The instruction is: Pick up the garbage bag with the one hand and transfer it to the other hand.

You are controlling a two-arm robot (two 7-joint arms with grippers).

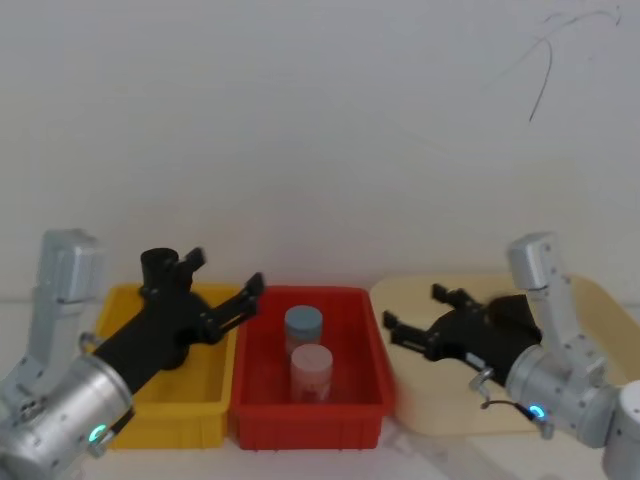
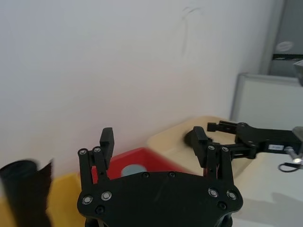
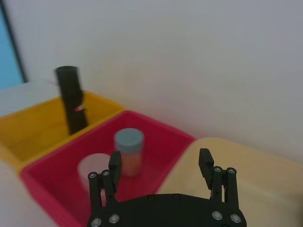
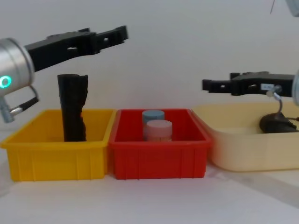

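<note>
**Left gripper** point(image 1: 225, 272): the claw on the green-ringed arm is spread, with nothing between its fingers. It hangs in the air above the yellow bin point(image 4: 56, 144). Its fingertips reach out over the edge that this bin shares with the red bin point(image 4: 159, 158). In the chest view it sits higher than the top of the garbage bag point(image 4: 72, 107) and clear of it, with no contact.

**Right gripper** point(image 1: 415, 308): the claw on the blue-ringed arm is also spread and empty. It is held level above the left edge of the cream tub point(image 4: 243, 149), with its fingertips pointing toward the red bin. It is well apart from the left gripper.

**Garbage bag:** a black crinkled roll with a ragged top. It stands upright inside the yellow bin, close to the far wall and slightly right of the bin's middle. It rises well above the bin's rim. Neither claw touches it.

**Other items:**
- The three containers stand in a row on the white table point(image 4: 149, 200): yellow at the left, red in the middle, cream at the right. Adjoining walls are close together.
- A blue-capped jar point(image 1: 303, 325) and a pink-capped jar point(image 1: 311, 370) stand upright in the middle of the red bin. The blue one is just behind the pink one.
- A dark object point(image 4: 275, 123) lies in the cream tub near its middle. I cannot tell what it is.
</note>
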